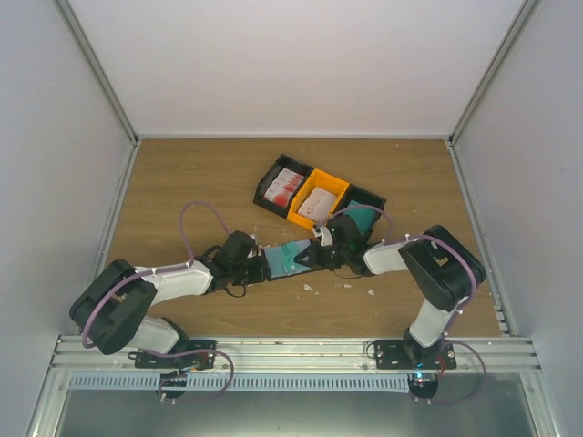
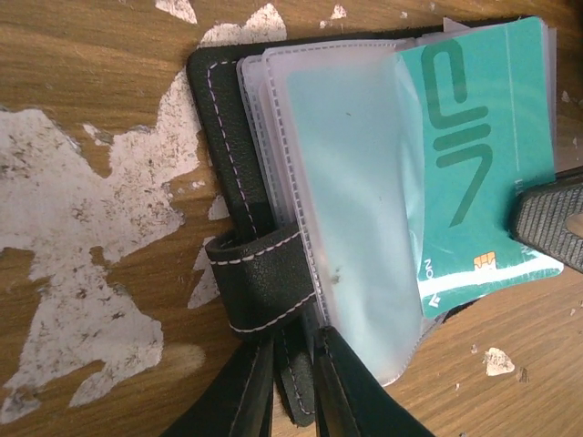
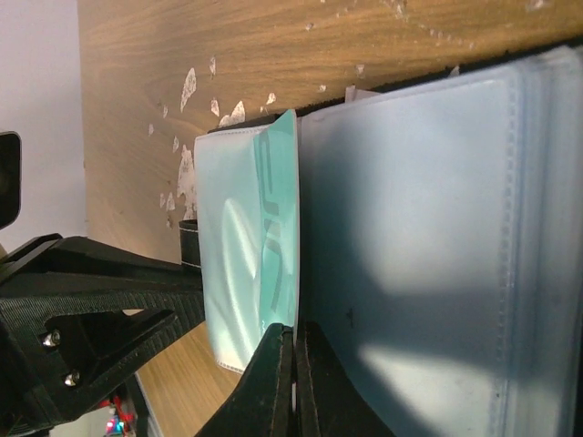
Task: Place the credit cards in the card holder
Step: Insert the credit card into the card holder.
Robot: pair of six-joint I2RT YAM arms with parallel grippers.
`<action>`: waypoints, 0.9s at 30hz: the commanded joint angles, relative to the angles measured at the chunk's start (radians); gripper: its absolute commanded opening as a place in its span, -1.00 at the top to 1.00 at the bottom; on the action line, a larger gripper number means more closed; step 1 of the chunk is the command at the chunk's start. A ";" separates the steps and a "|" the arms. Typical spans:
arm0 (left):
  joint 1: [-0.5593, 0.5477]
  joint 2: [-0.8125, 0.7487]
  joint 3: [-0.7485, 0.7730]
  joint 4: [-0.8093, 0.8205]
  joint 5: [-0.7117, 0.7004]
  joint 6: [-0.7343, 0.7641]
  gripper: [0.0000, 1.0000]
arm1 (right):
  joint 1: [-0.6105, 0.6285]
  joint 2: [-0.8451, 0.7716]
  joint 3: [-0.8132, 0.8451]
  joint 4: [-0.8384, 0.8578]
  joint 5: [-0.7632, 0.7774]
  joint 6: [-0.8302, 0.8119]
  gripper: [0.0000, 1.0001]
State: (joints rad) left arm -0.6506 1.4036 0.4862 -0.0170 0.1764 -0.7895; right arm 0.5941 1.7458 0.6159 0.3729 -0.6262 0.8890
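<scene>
With our left gripper (image 1: 244,264) we are clamping one end of the card holder (image 1: 271,264), our fingers (image 2: 360,401) pressing on the black stitched leather beside its strap. The holder is lying open on the wooden table (image 1: 182,182) between our two arms. With our right gripper (image 1: 316,257) we are pinching a teal card (image 2: 483,155), jaws fully closed on its edge. The card is sitting partly inside a clear sleeve (image 2: 355,228), its printed end sticking out. Beyond, a black tray (image 1: 284,162) is holding red-and-white cards (image 1: 284,188), and an orange tray (image 1: 333,179) is holding whitish cards (image 1: 316,204)
</scene>
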 commanded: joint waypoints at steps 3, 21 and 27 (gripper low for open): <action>0.012 0.032 -0.008 -0.038 -0.042 0.029 0.73 | -0.011 -0.018 0.031 -0.120 0.127 -0.101 0.99; 0.020 -0.005 -0.006 -0.041 -0.035 0.039 0.77 | -0.014 -0.084 0.019 -0.061 0.158 -0.088 0.99; 0.022 -0.039 -0.004 -0.034 -0.026 0.043 0.76 | -0.014 -0.076 0.006 0.000 0.102 -0.053 0.99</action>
State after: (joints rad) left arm -0.6380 1.3914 0.4862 -0.0391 0.1707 -0.7658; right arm 0.5869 1.6676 0.6399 0.3149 -0.5209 0.8169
